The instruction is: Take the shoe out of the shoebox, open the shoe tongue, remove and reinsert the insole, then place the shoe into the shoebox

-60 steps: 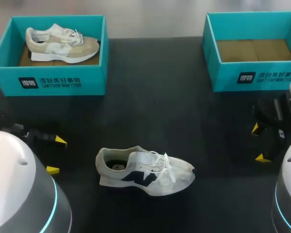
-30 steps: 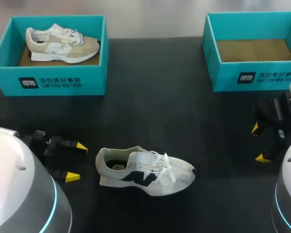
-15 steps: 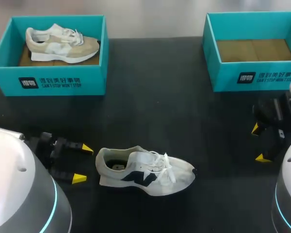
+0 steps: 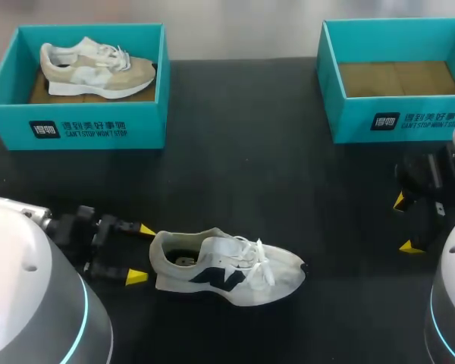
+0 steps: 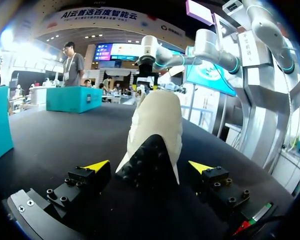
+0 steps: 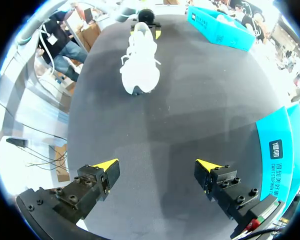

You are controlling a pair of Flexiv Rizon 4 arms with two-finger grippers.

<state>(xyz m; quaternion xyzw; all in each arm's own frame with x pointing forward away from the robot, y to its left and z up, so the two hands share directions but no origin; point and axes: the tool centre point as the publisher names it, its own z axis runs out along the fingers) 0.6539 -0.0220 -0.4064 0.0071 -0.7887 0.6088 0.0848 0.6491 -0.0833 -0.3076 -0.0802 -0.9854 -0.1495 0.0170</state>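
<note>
A white sneaker (image 4: 226, 267) with a dark side logo lies on the black table, heel toward my left arm, toe to the right. My left gripper (image 4: 141, 253) stands open right at its heel. In the left wrist view the dark heel (image 5: 149, 162) sits just ahead of and between the open fingers of the left gripper (image 5: 149, 165), touching neither. My right gripper (image 4: 400, 224) hangs open at the right edge, far from the shoe; the right wrist view shows the right gripper (image 6: 157, 164) open with the sneaker (image 6: 140, 67) well ahead. An empty teal shoebox (image 4: 341, 106) stands at the back right.
A second teal shoebox (image 4: 83, 127) at the back left holds a beige and white sneaker (image 4: 95, 67). Bare black table lies between the boxes and the white shoe.
My left gripper has moved right across the table, staying open, until its tips reach the white shoe's heel. The right arm and the shoe have not moved.
</note>
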